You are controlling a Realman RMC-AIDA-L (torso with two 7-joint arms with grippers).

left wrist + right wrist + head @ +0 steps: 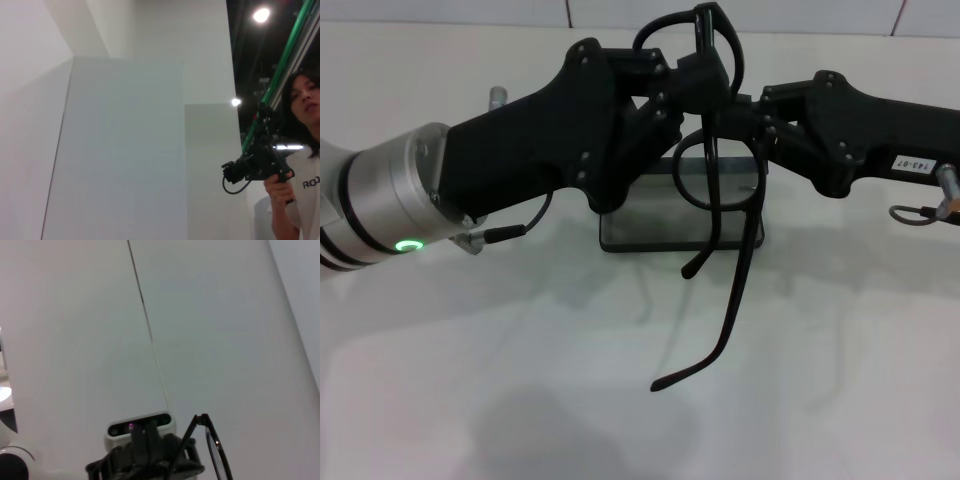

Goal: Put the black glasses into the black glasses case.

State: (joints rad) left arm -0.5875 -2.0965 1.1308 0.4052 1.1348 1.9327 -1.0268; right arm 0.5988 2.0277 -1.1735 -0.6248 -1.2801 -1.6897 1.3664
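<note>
**Glasses held aloft between both arms, case waiting below**

The black glasses [715, 130] hang in the air above the white counter [520, 400], gripped at the frame end while the two temple arms dangle freely downward, unfolded and slightly splayed. In the head view both arms meet at the frame: the left gripper [685, 75] comes in from the left and its jaws look clamped on the upper part of the frame, near the top lens; the right gripper [745, 125] reaches in from the right and appears to pinch the frame by the lower lens, though its jaw tips are partly hidden behind the spectacles, so that hold is a judgement.

The two-handed hold makes sense: the long temples are open, and the glasses will probably not fit the case until they are folded or turned, which one arm alone cannot do. Holding them high keeps the temple tips clear of the counter.

The black glasses case [665, 225] lies open on the counter directly beneath and behind the hanging temples, its pale lining showing. It sits well placed for a straight lowering once the glasses are oriented.

The right wrist view catches the frame [212, 447] edge-on beside the left arm's gripper. The left wrist view points up at walls and a person [300, 150] holding a camera.
</note>
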